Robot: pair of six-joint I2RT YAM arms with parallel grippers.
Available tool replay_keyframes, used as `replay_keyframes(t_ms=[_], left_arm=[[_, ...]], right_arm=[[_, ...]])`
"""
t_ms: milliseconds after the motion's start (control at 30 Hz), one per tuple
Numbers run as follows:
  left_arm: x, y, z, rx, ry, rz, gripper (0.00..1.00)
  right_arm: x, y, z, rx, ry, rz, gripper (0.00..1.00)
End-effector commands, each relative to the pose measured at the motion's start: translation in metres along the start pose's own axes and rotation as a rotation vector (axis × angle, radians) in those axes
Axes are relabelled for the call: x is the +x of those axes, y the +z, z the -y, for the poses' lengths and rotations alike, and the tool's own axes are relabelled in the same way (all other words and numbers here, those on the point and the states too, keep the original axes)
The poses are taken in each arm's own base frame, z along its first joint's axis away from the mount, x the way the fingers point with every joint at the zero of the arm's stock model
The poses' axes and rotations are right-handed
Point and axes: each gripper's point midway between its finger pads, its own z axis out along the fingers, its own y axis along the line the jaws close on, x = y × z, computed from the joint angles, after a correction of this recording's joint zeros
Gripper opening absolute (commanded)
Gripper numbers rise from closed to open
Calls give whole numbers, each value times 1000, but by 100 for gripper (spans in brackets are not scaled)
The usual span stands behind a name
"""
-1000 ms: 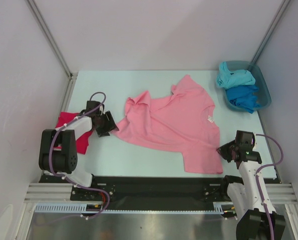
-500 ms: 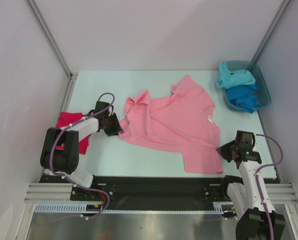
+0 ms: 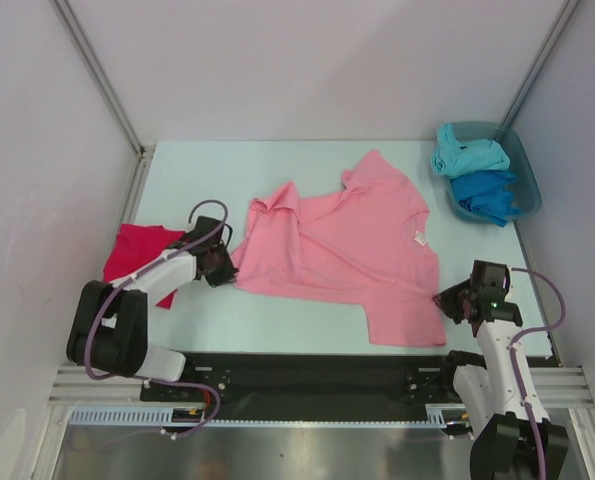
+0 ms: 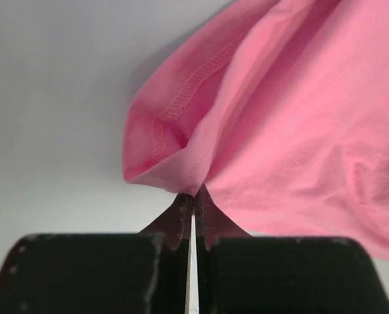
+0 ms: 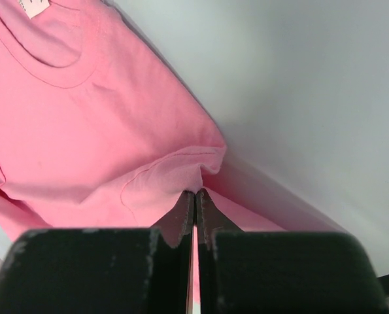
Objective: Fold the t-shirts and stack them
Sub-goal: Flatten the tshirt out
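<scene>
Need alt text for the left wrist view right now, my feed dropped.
The left claw is shut on a stitched-hem corner of the pink t-shirt, whose cloth bunches above the tips and fills the picture's right side. Pale bare table fills the rest.

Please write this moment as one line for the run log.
left claw: shut on light pink cloth t-shirt, left edge | right claw: shut on same shirt, right edge | shirt: lying on table, not folded
</scene>
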Motion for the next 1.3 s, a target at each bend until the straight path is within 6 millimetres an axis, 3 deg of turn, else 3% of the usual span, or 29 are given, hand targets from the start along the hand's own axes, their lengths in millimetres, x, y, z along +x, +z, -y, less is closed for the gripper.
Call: replay_keyframes(t_ms=[0,133,533,833,1000,1100,1267], left_arm=[[-3,-15,-18,-89,-77,65,0],[5,-34,-21,-86,-126,103,0],[71,-68,-53,-101,-213,80,0],[67,-97,-52,-93,-289,127,0],[73,-98,-50,-65,-298,105,1],[78,-93,-53,-71,-301,90,7],[80,-94,-50,-52,-302,86,30]], right_arm=[[-3,1,-3,-18,-17,10,0],[-4,1,-2,-13,-14,11,0],[-12,1,-5,-14,5,23,0],[-23,-5,-7,3,28,52,0],[-24,-4,-3,12,27,54,0],[-21,-2,0,20,25,43,0],[-20,-1,1,26,27,40,0]])
